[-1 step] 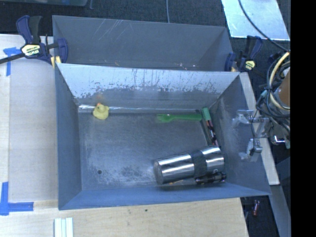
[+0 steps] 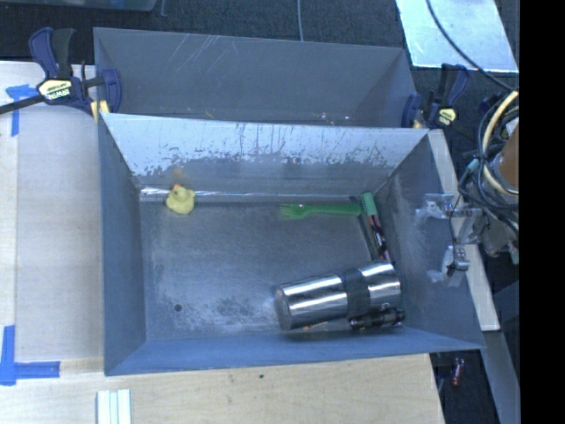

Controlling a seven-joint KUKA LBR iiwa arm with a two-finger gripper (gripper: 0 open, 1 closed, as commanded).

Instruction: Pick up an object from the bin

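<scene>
Shiny steel cylinder with a black band [image 2: 328, 300] lies on its side by the front wall of the grey metal bin [image 2: 124, 237]; the gripper [image 2: 450, 239] at the right rim, jaws' state indeterminate, should straddle its width squarely.

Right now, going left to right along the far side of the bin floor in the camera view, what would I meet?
small yellow toy → green long-handled utensil → dark pen → gripper, furthest right.
</scene>
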